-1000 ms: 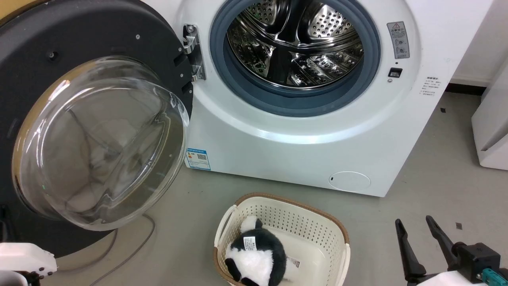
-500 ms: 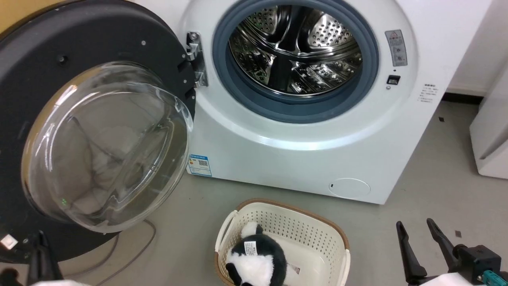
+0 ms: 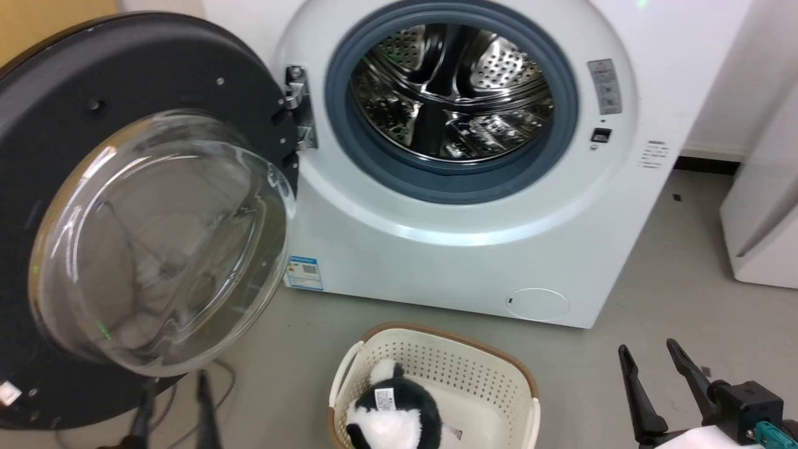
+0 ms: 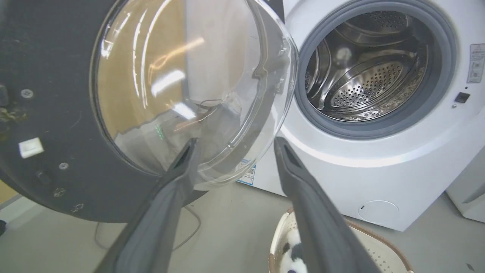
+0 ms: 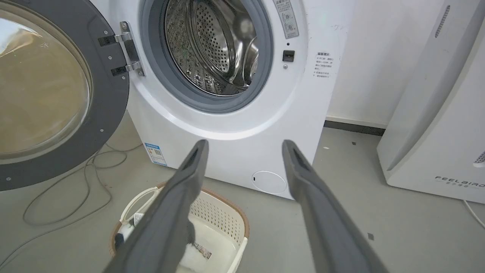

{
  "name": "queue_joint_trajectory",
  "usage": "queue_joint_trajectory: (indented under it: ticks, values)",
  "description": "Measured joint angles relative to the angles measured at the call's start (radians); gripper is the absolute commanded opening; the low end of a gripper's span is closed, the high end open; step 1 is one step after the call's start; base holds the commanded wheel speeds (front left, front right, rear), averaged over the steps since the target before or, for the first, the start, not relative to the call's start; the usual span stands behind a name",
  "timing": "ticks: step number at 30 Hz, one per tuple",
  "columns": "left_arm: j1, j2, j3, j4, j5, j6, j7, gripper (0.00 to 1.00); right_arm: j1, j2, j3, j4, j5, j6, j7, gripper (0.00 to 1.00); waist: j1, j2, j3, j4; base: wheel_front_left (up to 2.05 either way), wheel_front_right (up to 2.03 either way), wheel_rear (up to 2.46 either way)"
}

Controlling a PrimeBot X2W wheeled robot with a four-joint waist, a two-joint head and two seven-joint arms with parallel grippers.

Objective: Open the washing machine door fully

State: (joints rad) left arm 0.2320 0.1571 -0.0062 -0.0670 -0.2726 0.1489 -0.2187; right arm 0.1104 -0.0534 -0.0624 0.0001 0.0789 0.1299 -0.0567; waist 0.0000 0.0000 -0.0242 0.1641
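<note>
washing machine door [image 3: 156, 68]: left rim cut by the head view's edge
left gripper [image 3: 174, 381]: blurred — cut off below the finger ends
panda toy [image 3: 389, 418]: lower half cut off, in the basket [image 3: 461, 365]
blue label [image 3: 304, 272]: print too small to read

White washing machine [image 3: 449, 249], black washing machine door [image 3: 156, 68], cream basket [image 3: 474, 368].
The machine's front is plain white, with a grey-blue rubber ring [image 3: 564, 118] around a shiny steel drum [image 3: 499, 68] dotted with rows of small holes, and a small blue label [image 3: 304, 273] low on its door-side corner. The door is matt black around a clear glass bowl [image 3: 156, 237]. In front of the machine, on the pale grey floor [image 3: 654, 355], the basket has a brown rim and a grid of holes and holds a black-and-white plush toy [image 3: 393, 418]. On the machine's far side from the door stands a white appliance [image 3: 760, 237].
</note>
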Motion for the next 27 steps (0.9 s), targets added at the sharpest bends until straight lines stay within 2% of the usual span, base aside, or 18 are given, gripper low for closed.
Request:
queue_joint_trajectory:
  ticks: [9,17,27]
  values:
    - [-0.063,-0.003,-0.116,0.004,0.052,-0.047,0.031,1.00,0.004,0.000,0.002,-0.030,-0.010,0.000,0.020,1.00,0.0000,0.0000,-0.004,-0.070,0.00,0.00,0.00]
    - [-0.116,0.004,-0.163,0.033,0.100,-0.051,0.038,1.00,0.011,0.000,0.002,-0.043,-0.012,0.000,0.029,1.00,0.0000,0.0001,-0.002,-0.119,0.00,0.00,0.00]
    - [-0.129,0.009,-0.169,0.051,0.102,-0.046,0.054,1.00,0.012,0.000,0.001,-0.044,-0.012,0.000,0.030,1.00,0.0000,0.0000,0.001,-0.131,0.00,0.00,0.00]
